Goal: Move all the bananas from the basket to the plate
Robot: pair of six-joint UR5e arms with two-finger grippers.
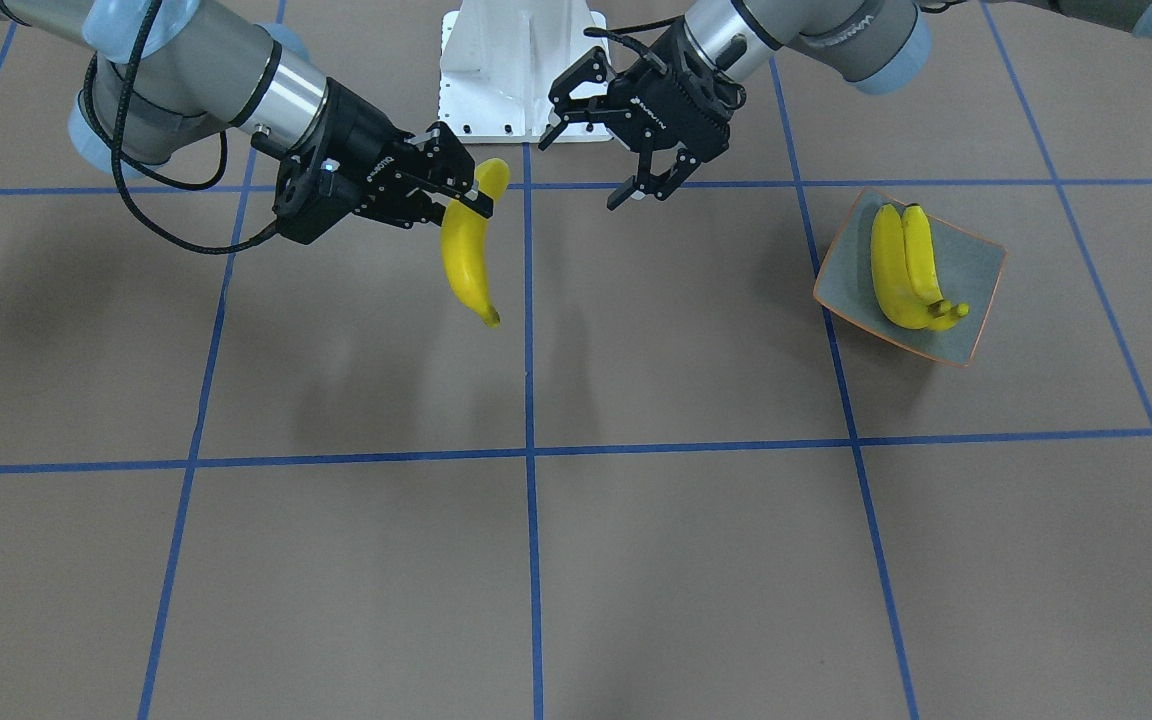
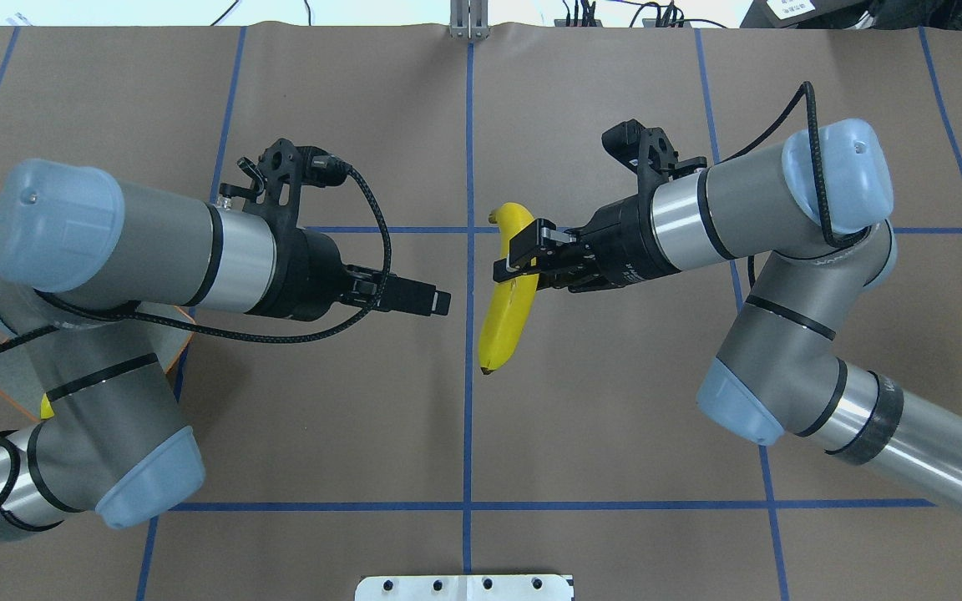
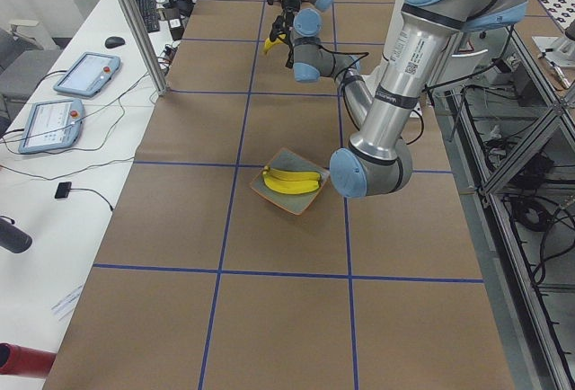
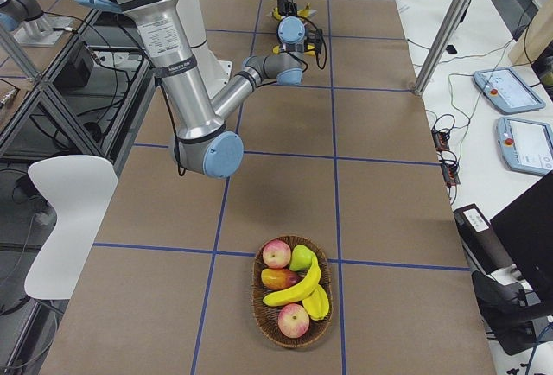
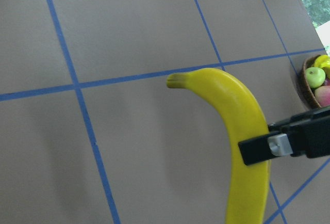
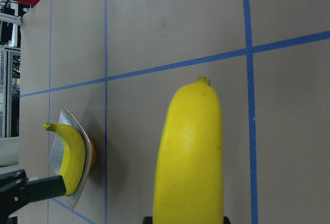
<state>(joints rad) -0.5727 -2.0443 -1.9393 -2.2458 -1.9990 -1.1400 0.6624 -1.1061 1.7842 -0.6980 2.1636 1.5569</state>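
Overhead exterior, mid-frame: right pincer [image 2: 518,260] clamped across a banana [image 2: 502,325] near one end, aloft over the table [image 2: 615,434], length left free (likely offered for hand-over, plate [image 1: 971,270] lying on the other arm's side). Facing it, left pincer [image 1: 588,160], jaws spread wide, touching nothing. At front view's right, two bananas [image 1: 901,270] on the plate; more bananas [image 4: 298,289] in the basket [image 4: 257,293].

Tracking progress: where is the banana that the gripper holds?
In the overhead view, the banana hangs mid-table in the right gripper, just right of the central blue line.
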